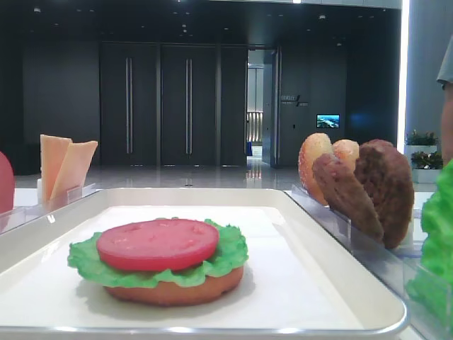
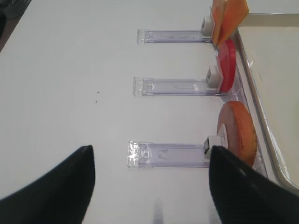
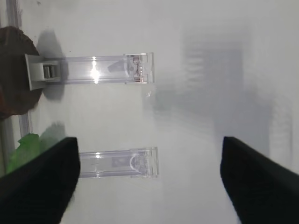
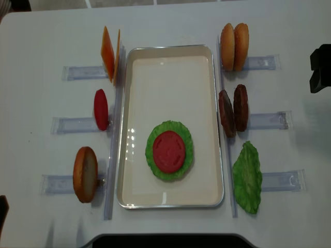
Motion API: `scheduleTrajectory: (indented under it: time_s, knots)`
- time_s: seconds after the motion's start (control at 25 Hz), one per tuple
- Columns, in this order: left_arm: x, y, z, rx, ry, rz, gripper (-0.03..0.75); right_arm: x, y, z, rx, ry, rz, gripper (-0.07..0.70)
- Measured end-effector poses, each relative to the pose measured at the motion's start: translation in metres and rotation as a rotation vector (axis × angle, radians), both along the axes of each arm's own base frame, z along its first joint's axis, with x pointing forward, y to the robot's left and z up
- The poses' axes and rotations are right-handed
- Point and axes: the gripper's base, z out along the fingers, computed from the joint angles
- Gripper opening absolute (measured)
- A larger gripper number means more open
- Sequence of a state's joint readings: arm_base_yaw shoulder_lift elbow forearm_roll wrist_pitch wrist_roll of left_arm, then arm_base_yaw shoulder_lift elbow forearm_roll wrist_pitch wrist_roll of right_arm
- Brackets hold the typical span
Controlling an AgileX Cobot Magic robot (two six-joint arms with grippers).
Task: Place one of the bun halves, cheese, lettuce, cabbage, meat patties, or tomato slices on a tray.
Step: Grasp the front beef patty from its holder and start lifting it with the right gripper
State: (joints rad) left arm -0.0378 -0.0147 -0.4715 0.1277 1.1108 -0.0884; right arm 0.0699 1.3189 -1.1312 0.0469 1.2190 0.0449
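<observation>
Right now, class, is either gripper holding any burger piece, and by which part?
Nothing is held. The right gripper and left gripper both hang with jaws open over bare table.

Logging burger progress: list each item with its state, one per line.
tray: flat, holds the stack.
bottom bun: flat on tray, under lettuce.
lettuce on tray: flat on bun.
tomato on tray: flat, topmost.
meat patties: upright in holder.
spare lettuce: beside tray.
left gripper: open, empty.
right gripper: open, empty.
</observation>
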Motion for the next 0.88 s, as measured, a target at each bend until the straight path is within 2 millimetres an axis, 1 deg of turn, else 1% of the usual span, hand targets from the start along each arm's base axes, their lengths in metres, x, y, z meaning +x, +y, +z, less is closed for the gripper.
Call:
scheduleTrajectory:
  time_s: [0.16,0.28,0.44,0.6,0.72,0.88]
  knots:
    - [0.0,0.0,0.0,0.0,0.0,0.0,0.58,0.009,0.001,-0.003,0.001,0.017,0.0,0.581]
    - [0.0,0.0,0.0,0.0,0.0,0.0,0.58,0.01,0.003,-0.003,0.026,0.018,-0.003,0.581]
    - [0.0,0.0,0.0,0.0,0.0,0.0,0.58,0.01,0.012,-0.001,0.086,0.021,-0.026,0.581]
    - [0.0,0.0,0.0,0.0,0.0,0.0,0.58,0.006,0.036,0.003,0.101,0.023,-0.045,0.581]
    - [0.0,0.0,0.0,0.0,0.0,0.0,0.58,0.004,0.057,0.008,0.112,-0.003,-0.042,0.581]
    - [0.0,0.0,0.0,0.0,0.0,0.0,0.58,-0.001,0.081,0.01,0.151,-0.032,-0.036,0.581]
